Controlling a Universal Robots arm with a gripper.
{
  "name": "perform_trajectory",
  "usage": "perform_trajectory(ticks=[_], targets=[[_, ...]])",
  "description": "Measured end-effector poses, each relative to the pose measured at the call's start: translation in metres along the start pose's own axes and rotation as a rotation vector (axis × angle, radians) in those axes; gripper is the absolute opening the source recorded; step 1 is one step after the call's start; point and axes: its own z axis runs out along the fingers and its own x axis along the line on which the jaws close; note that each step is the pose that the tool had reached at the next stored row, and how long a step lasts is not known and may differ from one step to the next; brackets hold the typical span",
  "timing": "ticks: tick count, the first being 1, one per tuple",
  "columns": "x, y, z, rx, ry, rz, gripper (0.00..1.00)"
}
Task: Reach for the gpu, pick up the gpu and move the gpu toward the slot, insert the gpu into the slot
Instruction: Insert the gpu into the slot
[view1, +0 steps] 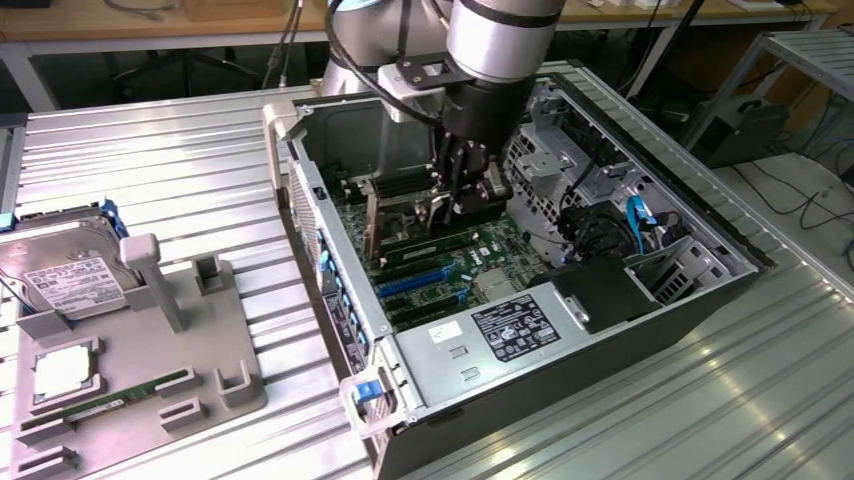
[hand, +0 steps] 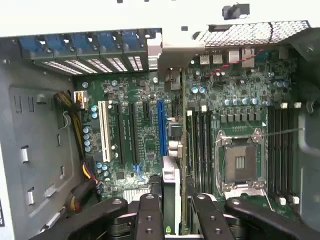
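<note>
Resting on a ribbed metal table (view1: 160, 150) with a wooden bench (view1: 80, 28) behind, one open computer case (view1: 574, 385) lies beside one grey fixture (view1: 200, 340) carrying one hard drive (view1: 60, 275). Inside the case the gripper (view1: 465, 200) is clamped on the one gpu (hand: 171, 190), edge-on, near the bright-blue slot (hand: 161, 125).

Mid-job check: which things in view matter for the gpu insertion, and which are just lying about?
Job: gpu, held in the gripper; blue slot.
Lying about: hard drive, memory stick, both on the grey tray.
</note>
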Motion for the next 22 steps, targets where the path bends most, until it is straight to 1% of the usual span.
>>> perform_trajectory(ticks=[1,2,4,5,6,7,8,9,10,12,13,16,22], targets=[[0.000,0.0002,0.0061,-0.0010,-0.0008,-0.037,0.27],[0.000,0.0006,0.0165,-0.0011,-0.0011,-0.040,0.27],[0.001,0.0058,0.0189,-0.0012,-0.0009,-0.040,0.27],[0.003,0.0076,0.0223,-0.0011,-0.0010,-0.038,0.27],[0.006,0.0076,0.0288,-0.0049,-0.0005,-0.020,0.27],[0.006,0.0077,0.0316,-0.0096,-0.0002,-0.014,0.27],[0.006,0.0078,0.0391,-0.0196,0.0004,-0.005,0.27],[0.008,0.0080,0.0487,-0.0196,0.0003,-0.002,0.27],[0.008,0.0094,0.0520,-0.0211,0.0003,-0.001,0.27],[0.009,0.0098,0.0557,-0.0269,0.0006,0.000,0.27],[0.009,0.0099,0.0559,-0.0277,0.0008,-0.001,0.27],[0.009,0.0105,0.0566,-0.0290,0.0008,-0.001,0.27],[0.009,0.0106,0.0567,-0.0289,0.0007,0.000,0.27]])
